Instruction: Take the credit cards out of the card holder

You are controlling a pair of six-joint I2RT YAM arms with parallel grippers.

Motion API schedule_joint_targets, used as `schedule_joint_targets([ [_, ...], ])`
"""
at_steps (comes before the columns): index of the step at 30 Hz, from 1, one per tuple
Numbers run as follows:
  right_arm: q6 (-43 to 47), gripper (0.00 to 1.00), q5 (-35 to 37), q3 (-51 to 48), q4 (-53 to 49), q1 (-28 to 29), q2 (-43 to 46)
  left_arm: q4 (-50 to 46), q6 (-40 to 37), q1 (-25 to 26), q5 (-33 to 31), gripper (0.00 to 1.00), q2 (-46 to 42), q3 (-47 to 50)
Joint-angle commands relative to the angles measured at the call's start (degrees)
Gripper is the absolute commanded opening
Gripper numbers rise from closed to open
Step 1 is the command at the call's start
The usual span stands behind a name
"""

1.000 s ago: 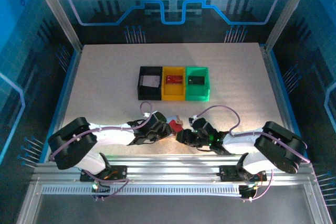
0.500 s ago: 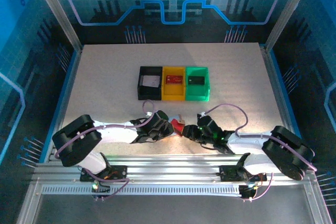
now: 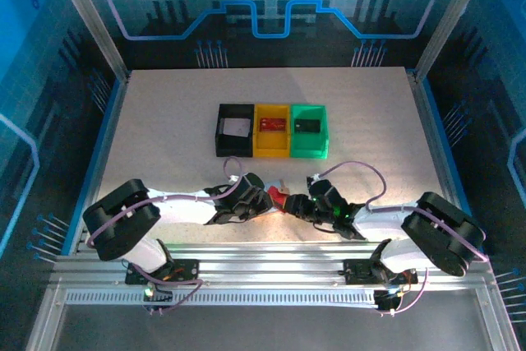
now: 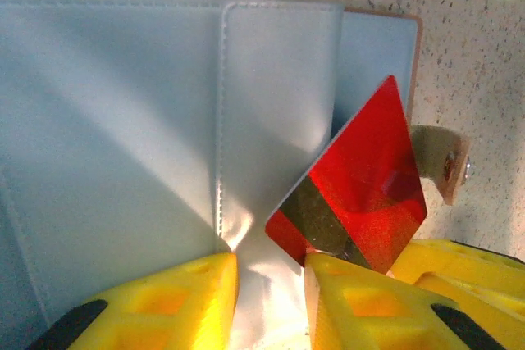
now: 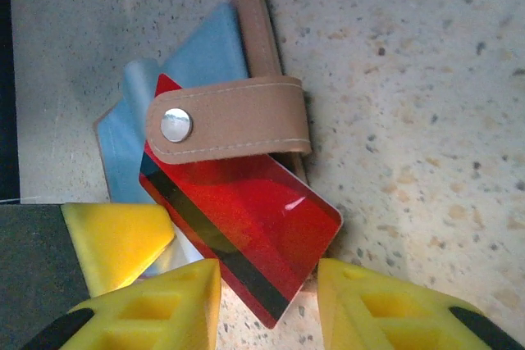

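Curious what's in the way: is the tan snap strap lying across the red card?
Yes, the tan strap lies over the upper edge of the red card, its metal snap facing the right wrist camera.

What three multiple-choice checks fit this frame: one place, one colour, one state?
1. Where is the wallet?
A. Inside a bin
B. At the far edge of the table
C. On the table, near its near edge

2. What colour is the middle bin of the three?
A. Black
B. Yellow
C. Green

3. What state is the red card in?
A. Tucked fully into its pocket
B. Out of its pocket, but still under the snap tab
C. Lying loose, well clear of the wallet

Answers:
1 C: the top view shows it low in the picture, close to the arms.
2 B: the bins run black, yellow, green from left to right.
3 B: in the right wrist view the whole card is out, while its upper end sits under the snap tab and over the wallet.
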State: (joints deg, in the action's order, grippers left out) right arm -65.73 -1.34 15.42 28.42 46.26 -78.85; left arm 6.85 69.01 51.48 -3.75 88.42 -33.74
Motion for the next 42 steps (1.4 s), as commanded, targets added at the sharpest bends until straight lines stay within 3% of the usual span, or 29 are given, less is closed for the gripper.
schedule_joint_targets([
  [1,2.99,0.35,-0.18,0.44,4.11,-0.51,-4.88,-5.46,0.62,0.46,4.22,0.3,5.54,2.36],
  [15,4.37,0.28,-2.2,-0.67,13.32,-1.68,-10.24,-1.84,0.89,0.81,5.86,0.28,9.6,2.35],
  [20,4.04,0.17,-2.88,-0.92,13.64,-1.96,-10.13,-2.33,0.79,0.82,5.69,0.28,9.12,2.36],
  [29,6.87,0.07,-0.43,0.07,-2.03,-1.94,1.48,-8.5,-0.71,0.38,2.69,0.3,2.54,2.46],
  [36,9.15,0.08,0.06,1.86,-12.6,-1.99,11.51,-14.94,-3.21,-1.01,0.0,0.34,-3.83,0.91],
  [42,9.9,0.12,-1.75,2.66,-17.53,-2.47,14.21,-18.59,-3.89,-1.25,-1.35,0.4,-8.2,-0.66],
])
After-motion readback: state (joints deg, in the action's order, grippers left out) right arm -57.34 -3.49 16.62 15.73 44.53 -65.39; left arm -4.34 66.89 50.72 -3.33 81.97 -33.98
